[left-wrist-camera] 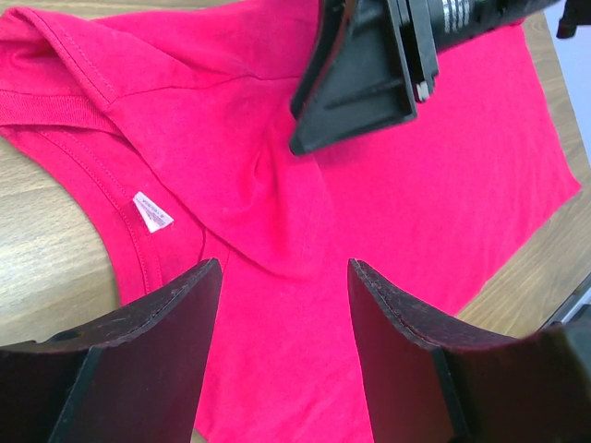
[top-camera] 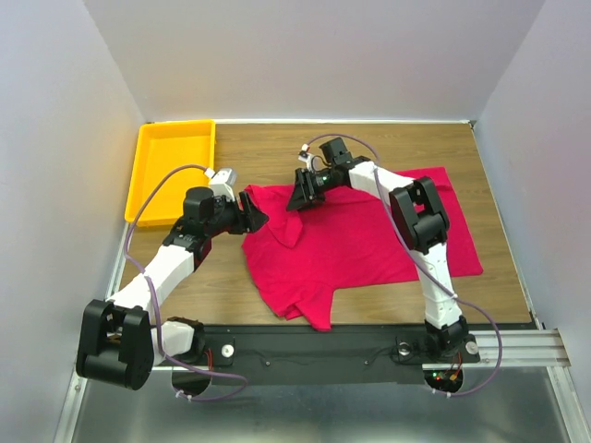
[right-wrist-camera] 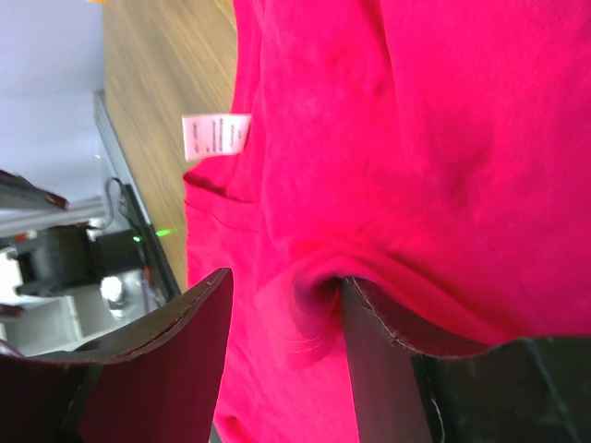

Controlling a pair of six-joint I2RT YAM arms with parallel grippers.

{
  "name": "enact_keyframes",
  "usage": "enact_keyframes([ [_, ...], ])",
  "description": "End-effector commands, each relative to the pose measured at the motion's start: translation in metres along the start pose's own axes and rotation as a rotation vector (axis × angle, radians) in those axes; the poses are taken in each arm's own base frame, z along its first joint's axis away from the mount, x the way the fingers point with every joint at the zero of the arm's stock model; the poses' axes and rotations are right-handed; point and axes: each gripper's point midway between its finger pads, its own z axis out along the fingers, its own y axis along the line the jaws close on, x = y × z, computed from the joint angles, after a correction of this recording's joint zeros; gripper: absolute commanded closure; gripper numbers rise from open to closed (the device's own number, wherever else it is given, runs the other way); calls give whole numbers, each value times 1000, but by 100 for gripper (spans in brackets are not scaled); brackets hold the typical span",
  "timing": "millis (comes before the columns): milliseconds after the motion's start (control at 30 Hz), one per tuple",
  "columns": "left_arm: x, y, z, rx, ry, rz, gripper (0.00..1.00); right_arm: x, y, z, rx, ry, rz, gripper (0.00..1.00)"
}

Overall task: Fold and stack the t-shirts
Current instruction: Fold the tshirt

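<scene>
The wooden table [top-camera: 369, 148] fills the top view, and the crimson t-shirt [top-camera: 360, 240] lies spread on it, reaching from the centre out toward 3 o'clock. Its near hem corner trails toward 6 o'clock, and a loose flap is folded over at its 10 o'clock corner. A yellow tray [top-camera: 152, 175] sits at 10 o'clock on the table, apart from the cloth. The right arm [top-camera: 427, 221] crosses over the shirt from 5 o'clock. The left arm [top-camera: 162, 268] reaches in from 7 o'clock. The right gripper [right-wrist-camera: 284, 281] is at the shirt's 11 o'clock edge with its jaws spread. Red cloth spans the gap between its fingers and puckers against one of them. The left gripper [left-wrist-camera: 282, 268] hangs at the shirt's 9 o'clock edge, also spread, with the fabric showing beneath it and nothing pinched. A small white label [left-wrist-camera: 152, 211] lies beside the neckline, at 9 o'clock in the left wrist view.
</scene>
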Motion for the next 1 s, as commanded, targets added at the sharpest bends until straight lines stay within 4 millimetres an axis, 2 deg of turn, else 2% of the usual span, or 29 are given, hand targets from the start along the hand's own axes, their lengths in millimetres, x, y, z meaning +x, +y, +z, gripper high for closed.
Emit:
enact_keyframes([
  [0,4,-5,-2,36,9,25,32,-15,17,7,-62,-18,30,44],
  [233,22,-18,13,106,86,11,32,-18,33,0,-106,-17,30,44],
  [500,40,-34,34,87,146,35,33,-30,50,-8,-148,-33,19,44],
  [633,47,-31,46,15,151,33,33,-35,47,-17,-136,-55,15,44],
  [767,60,-42,63,-24,166,45,33,-36,39,-29,-116,-77,18,44],
  [967,62,-41,82,-130,137,73,33,-37,36,-37,-117,-86,34,44],
])
